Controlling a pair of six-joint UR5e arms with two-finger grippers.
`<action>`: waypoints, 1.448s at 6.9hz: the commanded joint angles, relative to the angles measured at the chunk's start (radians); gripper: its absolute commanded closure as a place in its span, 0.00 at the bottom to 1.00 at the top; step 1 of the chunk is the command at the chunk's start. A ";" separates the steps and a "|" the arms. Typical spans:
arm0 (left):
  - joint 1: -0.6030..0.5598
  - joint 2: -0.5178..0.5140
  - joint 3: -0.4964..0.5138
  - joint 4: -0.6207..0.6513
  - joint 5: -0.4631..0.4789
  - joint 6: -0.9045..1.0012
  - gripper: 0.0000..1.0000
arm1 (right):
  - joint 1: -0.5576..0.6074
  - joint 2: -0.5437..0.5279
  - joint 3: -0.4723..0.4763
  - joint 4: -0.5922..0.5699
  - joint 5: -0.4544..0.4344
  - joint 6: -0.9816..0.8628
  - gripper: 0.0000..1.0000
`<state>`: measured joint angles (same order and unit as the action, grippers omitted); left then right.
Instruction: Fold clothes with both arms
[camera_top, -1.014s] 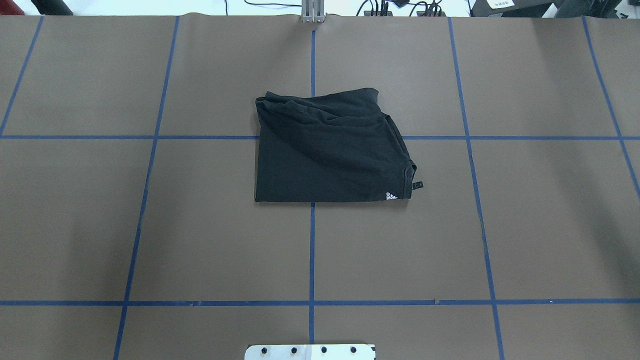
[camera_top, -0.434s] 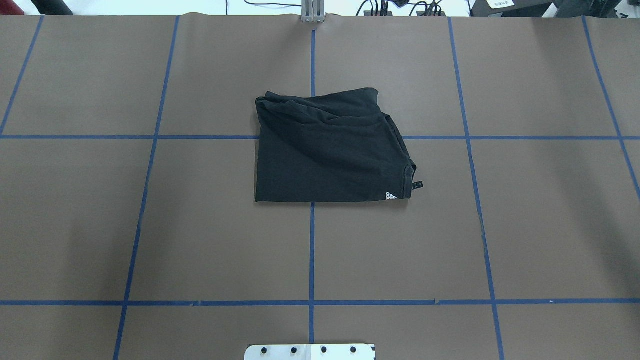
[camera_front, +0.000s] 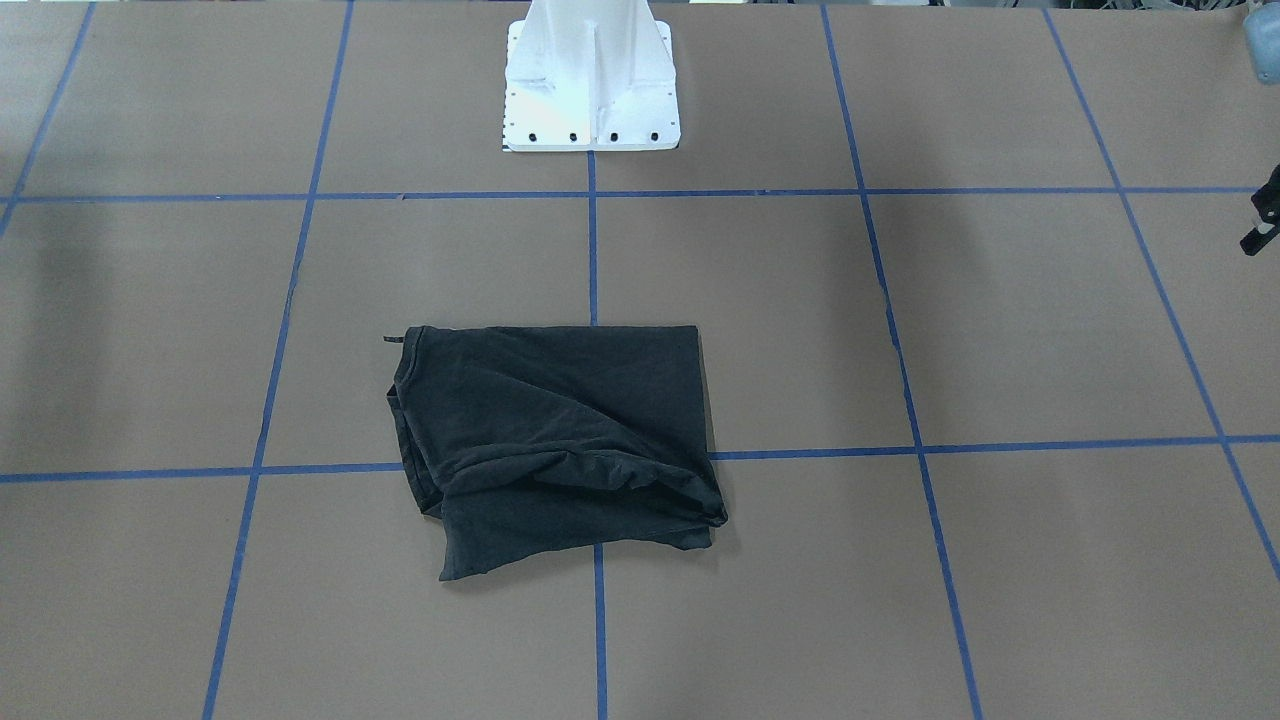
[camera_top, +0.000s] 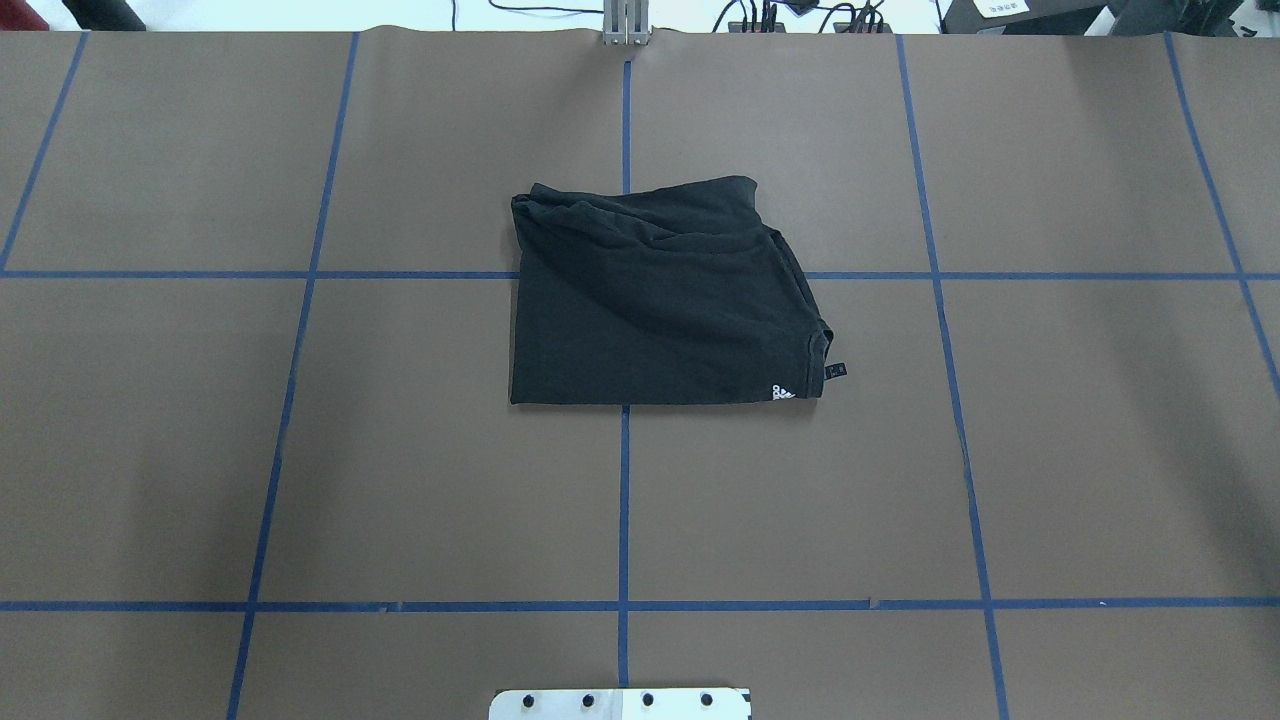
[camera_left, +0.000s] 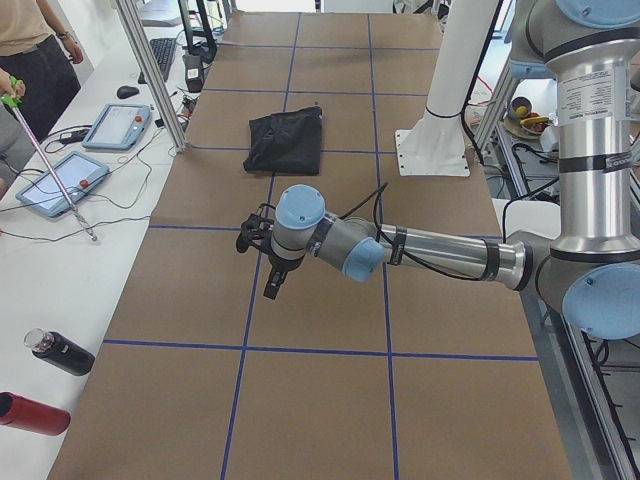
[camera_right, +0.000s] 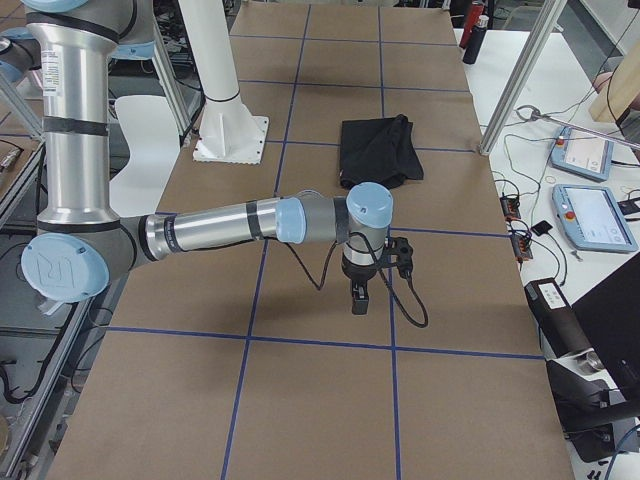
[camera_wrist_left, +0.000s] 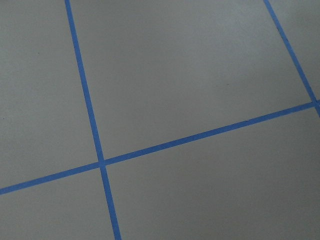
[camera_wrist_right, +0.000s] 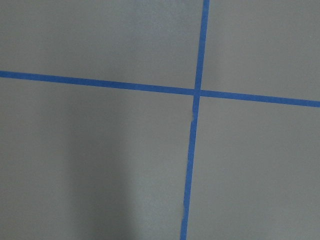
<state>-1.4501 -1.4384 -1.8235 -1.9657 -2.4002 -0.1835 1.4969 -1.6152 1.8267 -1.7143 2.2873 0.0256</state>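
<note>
End effectors: 2 | left end effector (camera_left: 272, 286) and right end effector (camera_right: 358, 298) hang above bare bench (camera_top: 1050, 450), apart or together cannot tell | T-shirt (camera_top: 655, 305): 1, folded, flat at bench centre over blue tape crossing, well apart from both | versus earlier: T-shirt unmoved

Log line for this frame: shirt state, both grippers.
T-shirt: folded, far edge rumpled | left gripper: clear of T-shirt, open/shut unclear | right gripper: clear of T-shirt, open/shut unclear
</note>
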 joint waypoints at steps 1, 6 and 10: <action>-0.004 0.007 0.021 0.001 -0.023 0.001 0.00 | 0.000 0.000 0.000 0.001 0.000 0.016 0.00; -0.006 0.006 0.032 -0.012 -0.025 0.003 0.00 | 0.000 0.003 -0.003 0.001 0.009 0.016 0.00; -0.116 -0.017 0.004 -0.008 -0.016 0.003 0.00 | -0.003 0.000 -0.007 -0.002 0.011 0.017 0.00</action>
<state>-1.5591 -1.4320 -1.8524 -1.9688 -2.4162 -0.1822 1.4949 -1.6101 1.8288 -1.7143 2.2963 0.0424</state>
